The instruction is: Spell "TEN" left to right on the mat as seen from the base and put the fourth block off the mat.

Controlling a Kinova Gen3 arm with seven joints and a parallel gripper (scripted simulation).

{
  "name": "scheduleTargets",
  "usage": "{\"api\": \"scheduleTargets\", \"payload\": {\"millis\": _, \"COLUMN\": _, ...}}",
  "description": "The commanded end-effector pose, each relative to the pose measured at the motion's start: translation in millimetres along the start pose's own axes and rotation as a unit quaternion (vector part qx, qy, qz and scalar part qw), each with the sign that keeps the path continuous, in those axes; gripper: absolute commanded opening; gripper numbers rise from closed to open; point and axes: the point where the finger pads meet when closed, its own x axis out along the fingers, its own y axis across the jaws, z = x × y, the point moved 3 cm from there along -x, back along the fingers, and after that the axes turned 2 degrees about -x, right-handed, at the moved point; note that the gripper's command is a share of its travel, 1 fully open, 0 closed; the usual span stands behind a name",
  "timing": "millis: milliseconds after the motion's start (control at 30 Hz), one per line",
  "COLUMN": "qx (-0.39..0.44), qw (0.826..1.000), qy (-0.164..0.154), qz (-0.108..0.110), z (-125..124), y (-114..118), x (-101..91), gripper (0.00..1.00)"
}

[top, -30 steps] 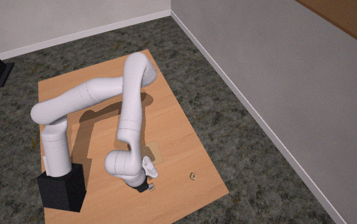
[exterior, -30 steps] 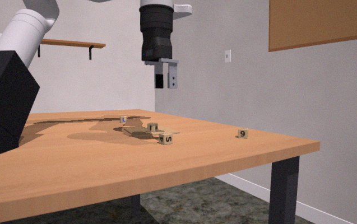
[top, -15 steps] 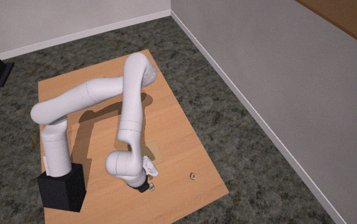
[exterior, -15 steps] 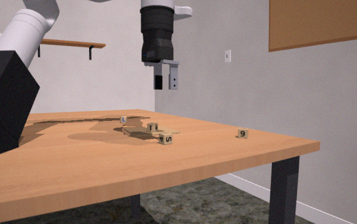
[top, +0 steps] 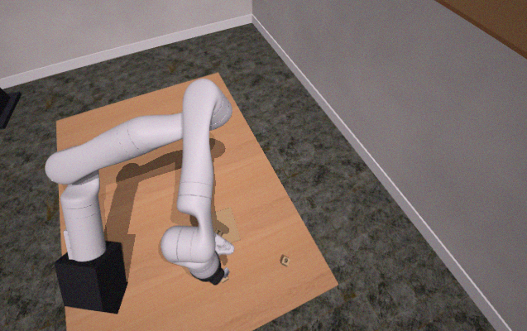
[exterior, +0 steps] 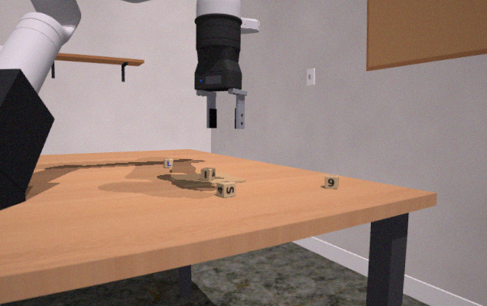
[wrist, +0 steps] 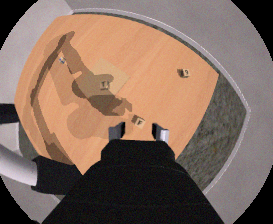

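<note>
My gripper (exterior: 225, 118) is open and empty, hanging high above the table. Straight below it a block with S on its side (exterior: 225, 189) lies on the bare table just off the mat's near edge; the wrist view shows this block (wrist: 137, 120) between my fingertips, far below. The thin tan mat (exterior: 209, 181) carries one block with I on its side (exterior: 208, 174). A block with L on its side (exterior: 167, 163) lies behind the mat. A block with 9 on its side (exterior: 331, 182) lies far right, also in the overhead view (top: 285, 260). The top letters are too small to read.
The arm's black base (top: 91, 281) stands at the table's near left corner. The arm's lower links (top: 194, 186) hide part of the mat (top: 227, 225) from above. The table's right edge (exterior: 434, 196) is close to the 9 block.
</note>
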Motion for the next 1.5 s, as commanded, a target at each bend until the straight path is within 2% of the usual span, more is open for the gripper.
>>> {"api": "scheduleTargets", "payload": {"millis": 0, "qx": -0.033, "qw": 0.999, "qy": 0.0, "qz": 0.001, "z": 0.3, "y": 0.8, "x": 1.7, "gripper": 1.0}}
{"api": "scheduleTargets", "payload": {"millis": 200, "qx": -0.147, "qw": 0.989, "qy": 0.0, "qz": 0.0, "z": -0.1, "y": 0.1, "x": 8.9, "gripper": 1.0}}
{"api": "scheduleTargets", "payload": {"millis": 267, "qx": -0.147, "qw": 0.989, "qy": 0.0, "qz": 0.0, "z": -0.1, "y": 0.1, "x": 8.9, "gripper": 1.0}}
{"api": "scheduleTargets", "payload": {"millis": 333, "qx": -0.186, "qw": 0.983, "qy": 0.0, "qz": 0.0, "z": 0.0, "y": 0.0, "x": 11.4, "gripper": 1.0}}
{"api": "scheduleTargets", "payload": {"millis": 500, "qx": -0.28, "qw": 0.96, "qy": 0.0, "qz": 0.0, "z": 0.4, "y": 0.0, "x": 17.5, "gripper": 1.0}}
{"api": "scheduleTargets", "payload": {"millis": 767, "qx": -0.408, "qw": 0.913, "qy": 0.0, "qz": 0.001, "z": 1.8, "y": 0.9, "x": 26.0, "gripper": 1.0}}
{"api": "scheduleTargets", "payload": {"millis": 833, "qx": -0.408, "qw": 0.913, "qy": 0.0, "qz": 0.001, "z": 1.8, "y": 0.9, "x": 26.0, "gripper": 1.0}}
{"api": "scheduleTargets", "payload": {"millis": 1033, "qx": -0.476, "qw": 0.879, "qy": 0.0, "qz": 0.002, "z": 2.9, "y": 2.2, "x": 30.7, "gripper": 1.0}}
{"api": "scheduleTargets", "payload": {"millis": 1200, "qx": -0.513, "qw": 0.858, "qy": 0.0, "qz": 0.003, "z": 3.5, "y": 3.0, "x": 33.3, "gripper": 1.0}}
{"api": "scheduleTargets", "payload": {"millis": 1333, "qx": -0.53, "qw": 0.848, "qy": 0.0, "qz": 0.003, "z": 3.8, "y": 3.5, "x": 34.5, "gripper": 1.0}}
{"api": "scheduleTargets", "payload": {"millis": 1467, "qx": -0.535, "qw": 0.845, "qy": 0.0, "qz": 0.003, "z": 3.9, "y": 3.7, "x": 34.9, "gripper": 1.0}}
